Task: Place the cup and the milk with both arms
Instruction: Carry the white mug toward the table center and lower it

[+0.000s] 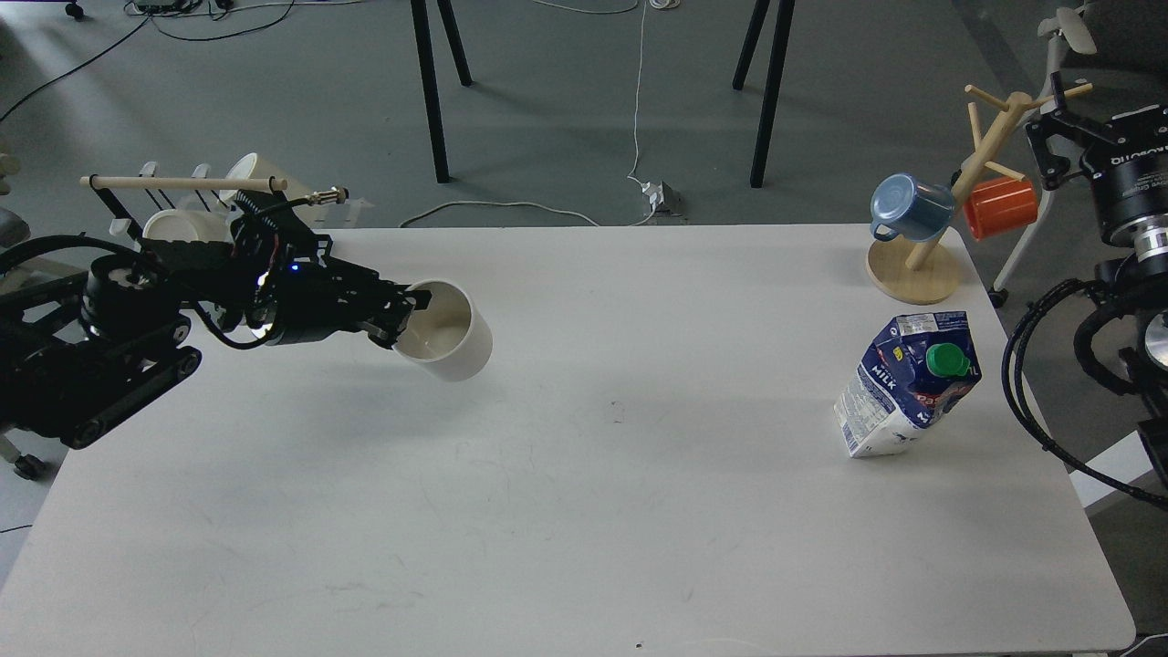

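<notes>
White ceramic, cream inside, the cylindrical cup (pixel 444 330) hangs tilted above the left part of the white table (pixel 566 511), its mouth turned toward us. Our left gripper (pixel 403 319) pinches its near rim, one finger inside and one outside. We judge the step in hand to be setting it down: we should level the cup first, lower it until the base sits flat, and only then release, since a rim pinch lets it swing. The dark blue and white gable-top milk carton (pixel 903 383) with its round green cap stands leaning on the right of the table, near the wooden mug tree (pixel 922 265). Nothing grips it. Our right arm shows only at the edge, and its gripper is in view beside the mug tree. "MILK" reads on the carton; the smaller print is too fine to read.
</notes>
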Robot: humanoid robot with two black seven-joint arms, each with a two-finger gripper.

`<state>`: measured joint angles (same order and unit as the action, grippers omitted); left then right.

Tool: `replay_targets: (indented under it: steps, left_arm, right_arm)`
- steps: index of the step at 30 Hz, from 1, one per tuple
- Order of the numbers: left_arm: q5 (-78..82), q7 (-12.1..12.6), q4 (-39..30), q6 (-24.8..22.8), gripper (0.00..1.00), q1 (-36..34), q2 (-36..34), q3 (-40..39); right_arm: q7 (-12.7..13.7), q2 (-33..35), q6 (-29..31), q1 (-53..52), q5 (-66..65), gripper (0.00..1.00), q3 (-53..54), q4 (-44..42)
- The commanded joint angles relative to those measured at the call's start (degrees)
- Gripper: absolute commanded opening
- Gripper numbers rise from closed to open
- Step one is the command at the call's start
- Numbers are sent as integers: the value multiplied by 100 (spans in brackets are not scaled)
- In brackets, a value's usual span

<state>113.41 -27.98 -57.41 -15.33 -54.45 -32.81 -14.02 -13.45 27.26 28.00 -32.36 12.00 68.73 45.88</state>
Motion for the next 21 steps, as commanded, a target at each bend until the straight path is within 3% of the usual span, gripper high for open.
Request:
replay_targets:
  steps: [1, 5, 10, 21]
  left_arm:
    - [443, -2, -69, -453, 1, -259, 844, 31]
    - [1159, -2, 18, -638, 1, -215, 1837, 40]
    - [1159, 73, 975, -638, 3, -136, 2805, 66]
    - [1159, 258, 2137, -603, 6, 22, 3281, 102]
  right_arm:
    - [0, 16, 0, 1, 4, 99, 9, 0]
    - [0, 43, 0, 1, 4, 99, 17, 0]
    - [0, 95, 0, 10, -4, 99, 9, -9]
    - [0, 95, 0, 28, 4, 99, 9, 8]
